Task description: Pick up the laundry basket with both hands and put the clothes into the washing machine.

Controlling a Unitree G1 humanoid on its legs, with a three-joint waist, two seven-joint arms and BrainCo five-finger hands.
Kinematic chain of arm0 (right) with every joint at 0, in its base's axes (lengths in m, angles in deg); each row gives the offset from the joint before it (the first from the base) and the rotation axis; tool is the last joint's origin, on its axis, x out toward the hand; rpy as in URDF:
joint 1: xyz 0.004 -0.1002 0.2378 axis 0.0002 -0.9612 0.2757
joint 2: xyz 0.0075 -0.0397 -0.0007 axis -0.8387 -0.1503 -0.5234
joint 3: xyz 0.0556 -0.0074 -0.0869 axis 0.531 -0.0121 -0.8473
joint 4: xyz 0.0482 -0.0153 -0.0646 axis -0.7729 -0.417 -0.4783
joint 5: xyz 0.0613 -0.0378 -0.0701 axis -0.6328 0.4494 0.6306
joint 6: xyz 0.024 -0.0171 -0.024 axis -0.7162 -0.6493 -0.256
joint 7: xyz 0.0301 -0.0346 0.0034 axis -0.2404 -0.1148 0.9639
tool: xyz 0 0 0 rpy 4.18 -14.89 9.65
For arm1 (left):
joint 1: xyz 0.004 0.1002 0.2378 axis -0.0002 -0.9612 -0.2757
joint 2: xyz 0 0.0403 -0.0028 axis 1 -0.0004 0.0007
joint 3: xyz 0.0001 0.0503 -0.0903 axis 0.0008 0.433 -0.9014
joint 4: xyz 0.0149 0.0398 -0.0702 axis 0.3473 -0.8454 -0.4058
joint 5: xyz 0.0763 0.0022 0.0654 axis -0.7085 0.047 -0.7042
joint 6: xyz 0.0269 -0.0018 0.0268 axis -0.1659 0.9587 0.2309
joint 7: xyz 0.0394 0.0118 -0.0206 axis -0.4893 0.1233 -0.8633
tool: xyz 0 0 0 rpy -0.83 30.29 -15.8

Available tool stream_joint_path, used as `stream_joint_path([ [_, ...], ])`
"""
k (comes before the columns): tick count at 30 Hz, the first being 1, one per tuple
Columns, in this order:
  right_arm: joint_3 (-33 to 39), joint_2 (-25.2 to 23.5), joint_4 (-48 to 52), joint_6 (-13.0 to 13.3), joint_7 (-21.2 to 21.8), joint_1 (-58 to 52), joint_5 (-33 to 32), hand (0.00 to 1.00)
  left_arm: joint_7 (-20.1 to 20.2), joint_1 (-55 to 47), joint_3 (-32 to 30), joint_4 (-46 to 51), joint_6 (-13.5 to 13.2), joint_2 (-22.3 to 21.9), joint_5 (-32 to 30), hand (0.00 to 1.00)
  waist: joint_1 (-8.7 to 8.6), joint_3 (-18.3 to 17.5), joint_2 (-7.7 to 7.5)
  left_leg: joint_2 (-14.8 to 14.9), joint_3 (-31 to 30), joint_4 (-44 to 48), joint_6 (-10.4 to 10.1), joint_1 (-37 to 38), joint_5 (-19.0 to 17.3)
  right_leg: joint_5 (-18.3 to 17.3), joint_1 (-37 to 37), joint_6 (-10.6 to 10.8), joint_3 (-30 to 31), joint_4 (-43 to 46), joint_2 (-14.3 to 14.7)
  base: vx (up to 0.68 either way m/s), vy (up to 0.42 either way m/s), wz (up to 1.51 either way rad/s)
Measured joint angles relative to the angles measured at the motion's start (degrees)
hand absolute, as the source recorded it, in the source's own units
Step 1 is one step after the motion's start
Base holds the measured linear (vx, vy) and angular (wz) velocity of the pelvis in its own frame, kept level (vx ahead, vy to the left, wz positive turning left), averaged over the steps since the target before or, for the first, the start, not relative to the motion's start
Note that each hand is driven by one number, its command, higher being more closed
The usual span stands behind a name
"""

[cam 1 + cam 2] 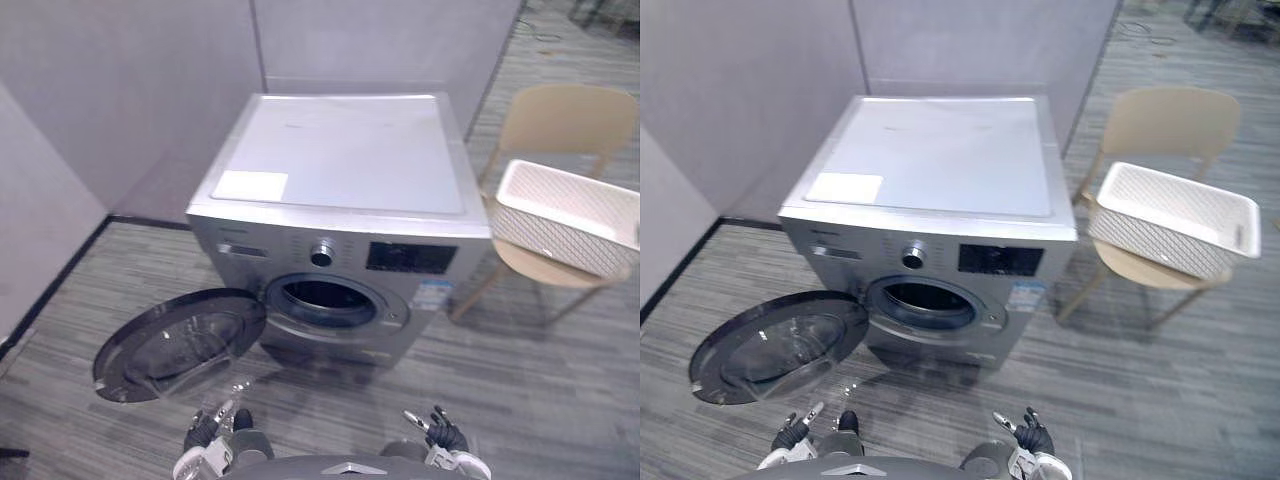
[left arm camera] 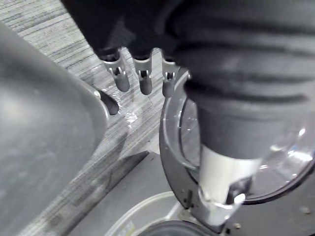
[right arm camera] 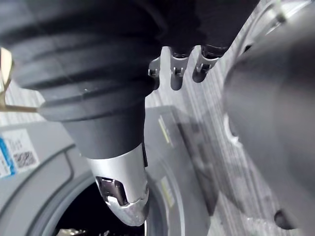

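On tan chair (image 1: 565, 120) | white lattice basket (image 1: 555, 232); left hand (image 1: 212, 432), right hand (image 1: 443, 436) | fingers wide, empty

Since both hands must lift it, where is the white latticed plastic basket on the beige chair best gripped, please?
Probably the lipped rim at both short ends of the white latticed plastic basket, approached from either side: it is long and open-topped.

1 washing machine (image 1: 350, 150), 1 white laundry basket (image 1: 555, 232), 1 beige chair (image 1: 565, 115), 2 robot hands (image 1: 213, 432) (image 1: 444, 436)

Matt silver washing machine (image 1: 340, 190) with glossy glass door (image 1: 180, 345); white perforated plastic laundry basket (image 1: 565, 215).
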Motion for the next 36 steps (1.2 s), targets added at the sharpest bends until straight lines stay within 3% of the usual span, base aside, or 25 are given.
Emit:
stream_joint_path([
  [3,1.31,0.63,0.03,-0.22,-0.56,2.55,-0.01,0.0,-0.19,-0.97,0.11,10.99,-0.06,-0.56,1.67,0.0,0.28,-0.57,1.5,0.02,-0.02,13.44,-1.01,-3.92,0.23,1.93,1.59,1.34,-1.39,0.0,-1.21,0.05,0.155,0.28],
  [4,1.91,-0.03,-0.34,-0.37,-1.28,3.6,-0.02,0.0,-0.31,-1.12,0.23,17.41,-0.51,-0.71,1.72,0.0,-0.24,-1.41,-0.05,-3.36,-1.83,10.23,-1.61,-3.29,2.72,1.91,2.55,1.48,-0.8,-3.08,-1.39,0.0,0.096,0.83],
  [5,2.34,-1.16,-0.53,-0.14,-1.34,3.85,-0.03,0.0,-0.58,-0.7,0.31,24.01,-1.4,-0.12,2.23,0.0,-1.29,-2.29,-2.63,-4.84,-4.89,8.9,-1.28,-1.88,1.9,4.92,3.29,1.43,-0.44,-6.32,-2.94,-0.01,0.183,0.53],
  [6,2.68,-1.02,-0.35,0.0,-1.56,4.92,-0.07,0.0,-0.53,-0.63,1.14,28.29,-2.17,-0.16,2.68,0.0,-0.28,-2.52,-1.52,-2.22,-5.63,14.85,-2.32,-1.55,-2.07,5.78,3.13,2.44,0.22,-6.13,-2.57,0.0,0.271,0.28],
  [7,2.71,-0.3,-0.21,0.16,-1.91,5.65,-0.07,0.0,-0.52,-0.52,2.85,31.68,-2.52,-0.23,2.71,0.0,-0.59,-3.25,0.16,0.46,-7.81,15.39,-5.14,1.21,-4.12,6.18,3.08,3.09,0.24,-5.42,-2.12,0.02,0.3,-0.01],
  [8,2.72,0.18,-0.24,0.2,-1.96,6.07,-0.07,0.0,-0.5,0.03,4.04,32.69,-2.53,-0.4,2.72,0.0,-1.01,-3.74,0.93,0.91,-8.93,13.38,-7.49,2.42,-5.68,6.49,2.94,3.61,0.01,-5.1,-2.48,0.01,0.358,0.23],
  [9,2.66,0.68,-0.9,0.01,-1.97,6.66,-0.03,0.0,-0.47,1.24,6.24,35.21,-2.44,-0.43,2.71,0.0,-0.95,-4.29,1.58,-0.47,-9.98,9.89,-10.8,3.82,-9.13,7.03,2.12,4.26,0.07,-5.05,-3.7,0.0,0.414,0.38],
  [11,2.73,-0.68,-3.61,-0.34,-1.89,7.4,0.14,0.0,-0.36,2.78,8.65,41.22,-2.51,0.17,2.7,0.0,-1.65,-4.36,1.21,-2.71,-10.53,6.42,-12.25,3.33,-13.01,9.54,2.14,4.81,-1.47,-6.52,-4.95,-0.08,0.452,0.55],
  [13,2.8,-3.86,-6.39,-1.02,-1.88,7.56,1.01,0.0,-0.11,3.37,10.44,44.79,-2.65,2.08,2.64,0.0,-0.73,-3.56,-1.33,-5.01,-10.87,8.51,-11.68,1.36,-13.64,11.41,2.24,3.94,-1.59,-8.09,-6.23,-0.16,0.32,0.3],
  [16,4.22,-6.05,-6.62,-1.29,-1.85,6.47,1.65,0.0,0.83,3.14,12.34,47.32,-2.77,4.04,2.58,0.0,-0.55,-3.64,-3.29,-8.14,-10.81,11.48,-10.46,-1.33,-15.35,12.25,1.9,4.49,-1.3,-9.25,-8.75,-0.14,0.221,0.15],
  [17,5.04,-6.05,-6.38,-1.24,-1.74,5.63,1.65,0.0,0.99,2.76,13.67,48.85,-2.82,4.67,1.73,0.0,-0.68,-3.82,-3.85,-9.79,-10.27,11.65,-9.31,-2.02,-15.44,12.95,1.29,2.77,-0.73,-9.88,-10.11,-0.1,0.205,0.0],
  [18,5.18,-5.91,-6.3,-1.24,-1.64,5.38,1.66,0.0,1.75,2.25,14.27,49.74,-3.09,4.7,0.5,0.0,-0.53,-3.38,-4.38,-10.64,-9.22,11.49,-8.72,-2.17,-15.24,12.93,0.17,-2.05,0.05,-9.97,-10.88,-0.11,0.238,-0.19],
  [19,5.95,-5.6,-5.65,-1.25,-1.48,5.3,1.68,0.0,2.42,1.43,15.64,50.34,-3.08,4.66,-0.42,0.0,-0.45,-3.52,-3.5,-11.25,-8.09,10.5,-7.51,-2.3,-14.62,10.21,-1.62,-11.87,0.64,-9.75,-11.01,-0.05,0.191,-0.35],
  [20,6.75,-5.33,-4.97,-1.27,-1.35,4.93,1.8,0.0,3.18,0.6,16.26,50.32,-3.01,4.28,-1.06,0.0,-0.73,-3.89,-2.95,-11.71,-7.21,8.33,-6.04,-1.8,-13.44,4.57,-3.0,-19.78,0.82,-9.85,-10.71,-0.04,0.224,-0.38],
  [21,6.9,-4.72,-3.38,-1.24,-1.11,4.23,2.09,0.0,3.77,-0.08,16.2,50.31,-3.01,3.17,-1.78,0.0,-1.62,-3.99,-1.49,-11.57,-5.9,3.99,-3.78,-0.09,-10.39,-0.6,-3.16,-12.91,3.32,-7.2,-9.85,-0.02,0.183,-0.15],
  [22,6.66,-4.74,-2.84,-1.09,-1.06,4.24,2.14,0.0,3.94,0.0,15.88,50.03,-3.03,2.58,-1.99,0.0,-2.07,-3.38,-1.51,-11.69,-6.15,3.2,-3.73,0.36,-9.36,0.76,-3.61,-8.27,5.64,-2.28,-8.69,0.05,0.149,-0.06],
  [23,6.46,-6.07,-2.1,-1.14,-0.83,3.18,2.13,0.0,3.93,-0.18,15.49,49.87,-3.05,3.2,-1.95,0.0,-2.5,-2.94,-3.33,-11.64,-5.97,2.27,-4.03,1.85,-8.42,4.4,-4.41,-3.46,10.18,7.13,-3.02,0.07,0.087,-0.36],
  [24,5.87,-6.73,-1.85,-1.22,0.25,2.47,2.13,0.0,3.93,-1.49,15.38,48.95,-3.03,3.16,-1.92,0.0,-0.82,-3.41,-4.5,-11.44,-4.08,1.4,-4.06,2.7,-8.29,2.13,-4.62,-1.83,10.57,6.94,-1.43,0.07,0.065,-0.5],
  [25,5.84,-7.2,-1.82,-1.16,0.66,2.48,2.12,0.0,3.95,-2.15,15.45,48.58,-2.95,3.28,-1.92,0.0,-0.69,-3.21,-4.59,-11.4,-3.81,1.11,-4.03,2.68,-8.27,1.32,-5.44,-0.16,13.08,8.31,-0.71,0.0,-0.015,-0.31],
  [26,6.14,-8.19,-1.84,-1.05,1.21,1.88,2.09,0.0,4.0,-2.96,15.55,47.78,-2.27,3.26,-1.86,0.0,-1.92,-3.21,-6.02,-11.49,-4.41,0.74,-3.87,3.03,-7.63,-2.82,-5.55,4.57,17.89,10.67,2.92,-0.03,-0.08,0.23],
  [27,5.91,-8.2,-1.87,-1.06,1.41,1.12,2.09,0.0,4.01,-3.75,15.77,47.62,-1.73,2.94,-1.86,0.0,-2.31,-3.6,-6.8,-11.75,-4.96,0.65,-3.9,2.94,-7.39,-5.09,-4.61,4.61,19.19,9.16,5.58,-0.04,-0.109,0.27],
  [30,4.58,-7.17,-1.87,-0.96,1.29,0.71,2.06,0.0,3.98,-3.61,16.3,45.87,-1.15,2.89,-1.85,0.0,-1.86,-4.21,-7.09,-12.18,-4.81,-2.97,-3.76,3.65,-4.69,-4.56,-0.57,2.42,18.65,-1.87,7.27,-0.08,-0.062,0.02],
  [32,4.05,-5.94,-2.09,-1.06,1.17,0.86,2.05,0.0,3.47,-3.38,16.4,45.47,-0.67,1.74,-1.81,0.0,-2.06,-4.71,-4.92,-11.68,-4.23,-8.34,-3.68,4.07,-0.71,-0.98,0.09,2.02,18.15,-7.72,8.64,-0.16,-0.022,0.04],
  [36,3.68,-5.3,-2.13,-1.21,0.45,2.01,2.04,0.0,3.05,-3.43,15.35,45.49,-0.69,1.62,-0.52,0.0,-0.86,-5.57,-2.57,-11.38,-2.89,-11.43,-2.96,3.82,1.92,4.31,1.48,2.22,18.94,-15.53,10.35,-0.11,0.028,-0.15],
])
